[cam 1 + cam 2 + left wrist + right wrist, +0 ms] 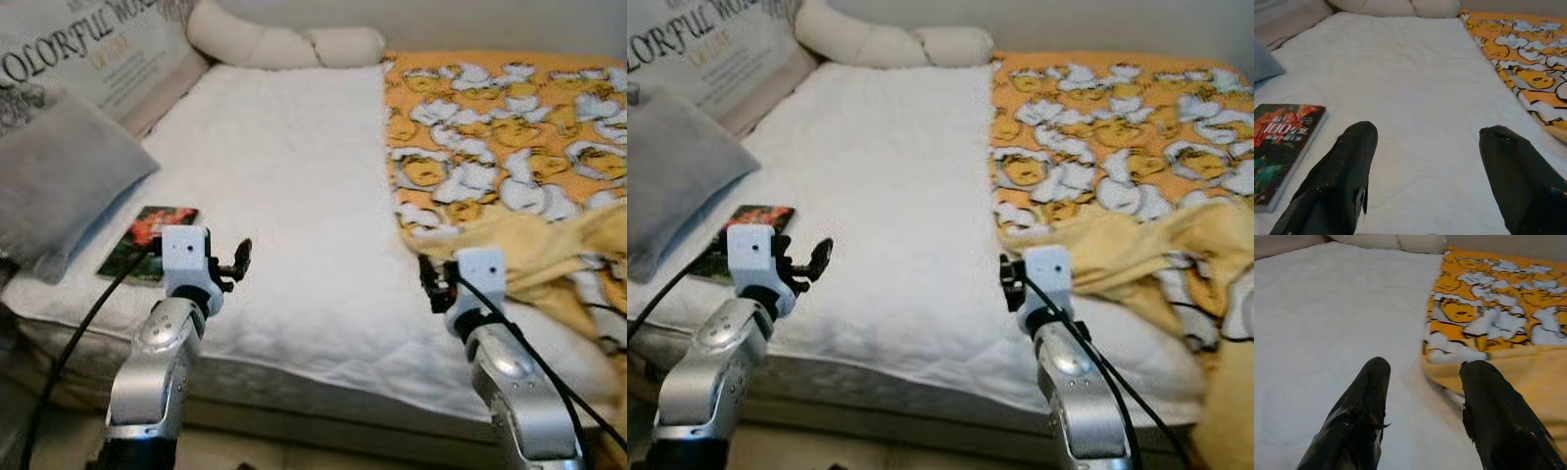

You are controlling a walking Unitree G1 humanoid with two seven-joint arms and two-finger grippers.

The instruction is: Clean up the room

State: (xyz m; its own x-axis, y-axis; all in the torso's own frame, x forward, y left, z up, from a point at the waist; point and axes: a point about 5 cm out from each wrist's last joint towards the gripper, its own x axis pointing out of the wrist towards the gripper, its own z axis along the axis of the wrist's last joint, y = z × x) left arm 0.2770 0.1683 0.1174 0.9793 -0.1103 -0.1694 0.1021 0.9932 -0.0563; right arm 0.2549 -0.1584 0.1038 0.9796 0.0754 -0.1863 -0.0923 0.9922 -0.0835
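Both grippers hover wide and empty over the bed (284, 176): left gripper (1425, 171) near the book (149, 242) at 9 o'clock, right gripper (1422, 404) at the blanket (500, 137) edge, 3 o'clock.

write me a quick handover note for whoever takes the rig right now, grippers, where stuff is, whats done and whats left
Left gripper: open, empty, over the near edge of the white mattress, just right of the book.
Right gripper: open, empty, at the near corner of the orange patterned blanket.
Book lies flat on the mattress by the grey pillow. Blanket covers the right half, its near corner bunched with yellow lining up.
Done: nothing obvious yet.
Left: probably spread the blanket and put away the book.
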